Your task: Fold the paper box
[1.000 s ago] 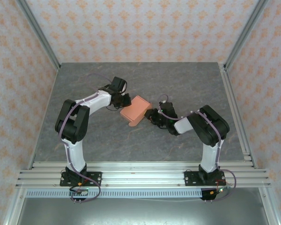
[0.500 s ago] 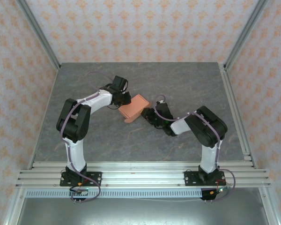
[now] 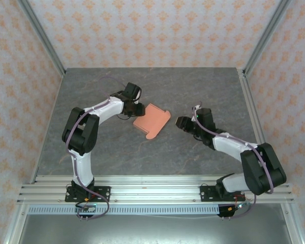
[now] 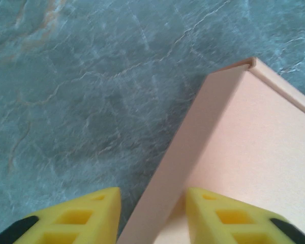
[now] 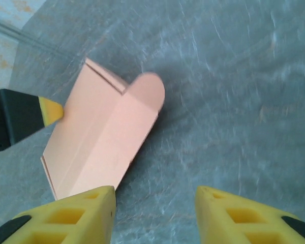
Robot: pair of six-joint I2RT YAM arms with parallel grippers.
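The paper box (image 3: pixel 151 121) is a salmon-orange, partly folded piece lying on the grey table, with a rounded tab at its near end. In the left wrist view its raised side panel (image 4: pixel 193 147) runs between my yellow fingers. My left gripper (image 3: pixel 138 110) (image 4: pixel 152 218) is open and straddles that edge at the box's left side. In the right wrist view the box (image 5: pixel 101 132) lies ahead and to the left. My right gripper (image 3: pixel 179 122) (image 5: pixel 155 213) is open, a short way right of the box, with bare table between its fingers.
The grey marbled table (image 3: pixel 193 91) is enclosed by patterned walls and aluminium posts (image 3: pixel 40 35). A metal rail (image 3: pixel 152 185) runs along the near edge, where both arm bases are bolted. The left gripper's yellow fingertip (image 5: pixel 51 111) touches the box's far side.
Both grippers have opened. The right arm has pulled back to the right, away from the box. The box now lies flatter on the table, its rounded tab spread out.
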